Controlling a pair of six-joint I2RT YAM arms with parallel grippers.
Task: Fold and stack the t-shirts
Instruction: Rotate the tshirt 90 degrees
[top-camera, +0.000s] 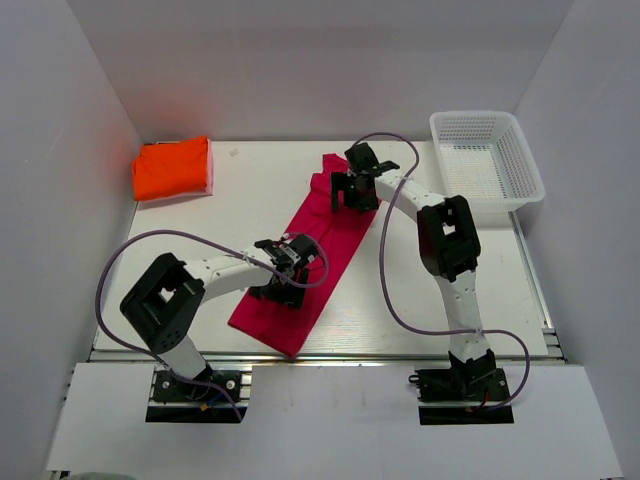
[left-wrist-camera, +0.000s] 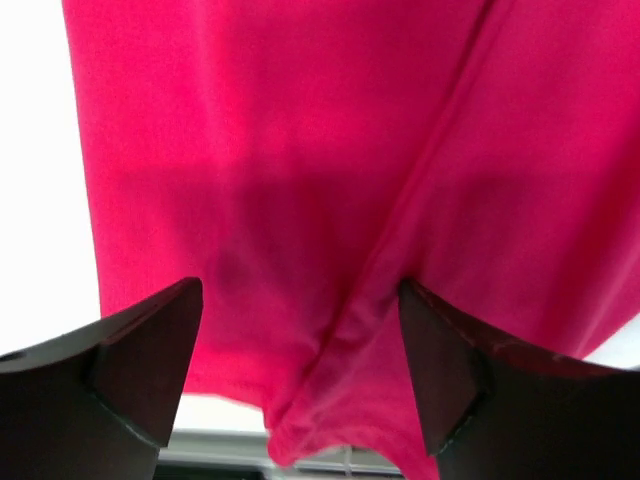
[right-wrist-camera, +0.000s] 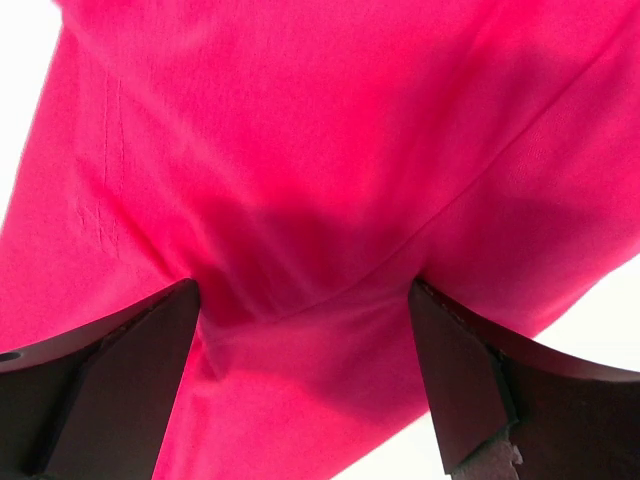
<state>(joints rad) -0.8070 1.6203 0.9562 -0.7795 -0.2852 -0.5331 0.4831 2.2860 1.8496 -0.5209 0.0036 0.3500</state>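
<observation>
**Two Contact Points, One Strip**

Probable step in hand: straightening the strip with both grippers open.

1. Orange shirt (top-camera: 172, 168): folded compact at the far left corner of the desk, well apart from both arms. Leave as the base of the stack.
2. Left gripper (left-wrist-camera: 300, 370): spread wide, holding nothing, over the near half of the pink shirt (top-camera: 335, 225), astride a raised crease. Seat both fingers (left-wrist-camera: 140, 370) on the cloth, then stay open and slide the cloth straight.
3. Pink shirt: a long narrow strip, diagonal at mid-desk, from the near edge toward the far edge.
4. Right gripper (right-wrist-camera: 305, 370): likewise wide and empty, over the far end. Slide in step with the left; stay open and low; avoid bunching the lower layers.
5. White basket (top-camera: 530, 165): far right corner. Keep clear.
</observation>
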